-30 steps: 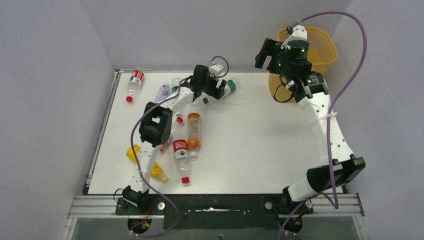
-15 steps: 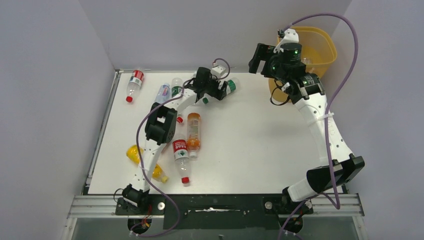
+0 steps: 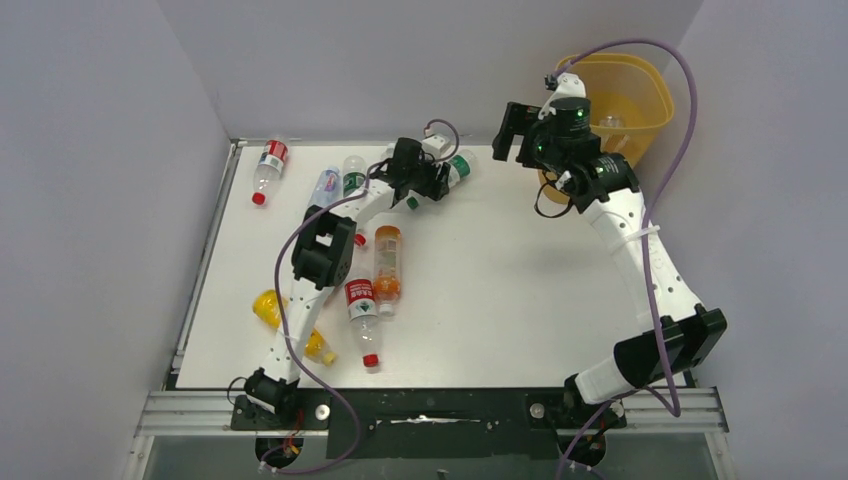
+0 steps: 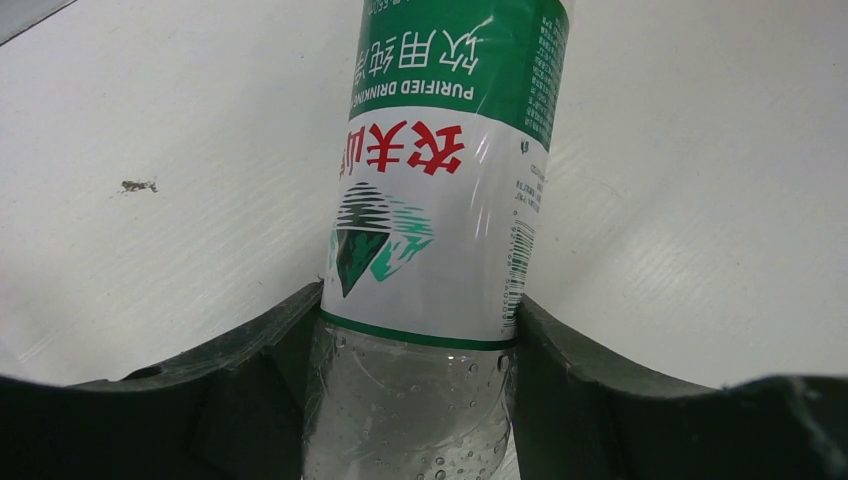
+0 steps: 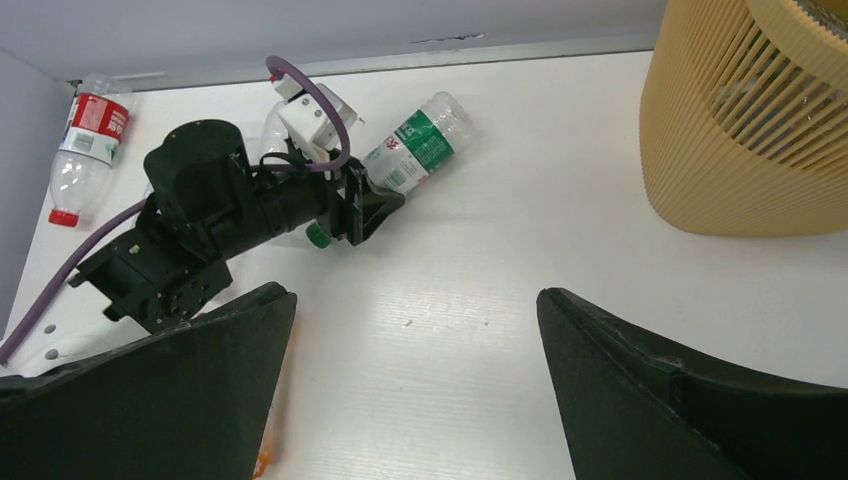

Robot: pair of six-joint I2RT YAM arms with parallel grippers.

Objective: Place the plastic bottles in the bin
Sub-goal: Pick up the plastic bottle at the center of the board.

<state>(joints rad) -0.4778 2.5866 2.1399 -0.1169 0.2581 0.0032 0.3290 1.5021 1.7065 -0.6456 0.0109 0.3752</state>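
Left tool (image 4: 415, 330) has closed around green-label bottle (image 4: 440, 180), right tool (image 5: 415, 300) spread

— Top view?
— High behind the near edge, looking down over the whole tabletop (image 3: 500, 280).
— Wrists?
— Left sits tight on the green-label bottle (image 4: 440, 200); right looks across from farther off, sharing it.

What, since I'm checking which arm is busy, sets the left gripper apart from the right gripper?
The left gripper presses both sides of the green-labelled bottle; the right gripper stands wide open, empty. The left gripper is low at the table; the right gripper hangs higher, near the bin. Both have dark fingers.
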